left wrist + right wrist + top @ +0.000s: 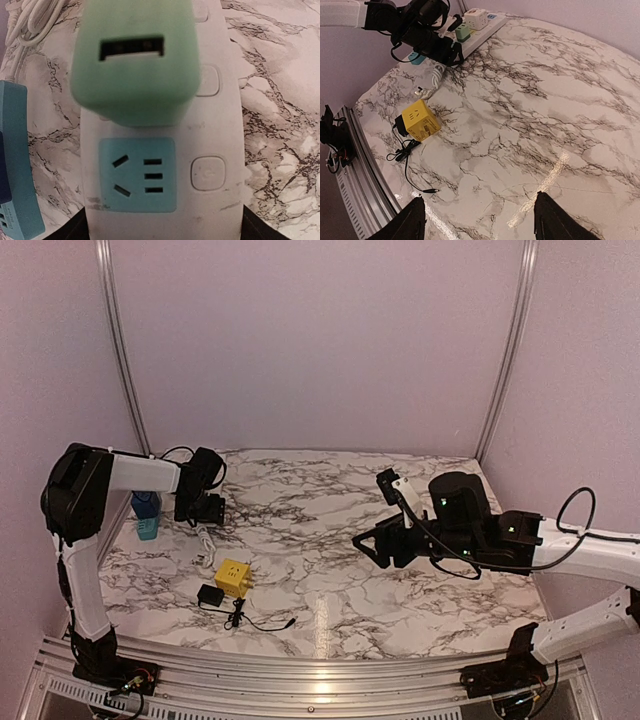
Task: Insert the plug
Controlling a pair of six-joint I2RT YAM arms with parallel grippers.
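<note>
Mint-green plug point(135, 65), white strip point(220, 125) with pale-blue socket face point(137, 175); grey-veined white marble worktop point(280, 100); yellow cube point(233, 576), seemingly black adapter point(210, 595).

Two power strips point(220, 210), one green charger point(135, 75), one yellow cube point(233, 577), one black adapter point(210, 595).

Yellow cube point(421, 119) — black plug point(400, 123) beside

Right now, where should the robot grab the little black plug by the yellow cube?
Probably the black plug by its boxy body, pinched from above across the sides not touching the yellow cube. It lies flat on the table against the cube, and its thin cable is too floppy to hold.
</note>
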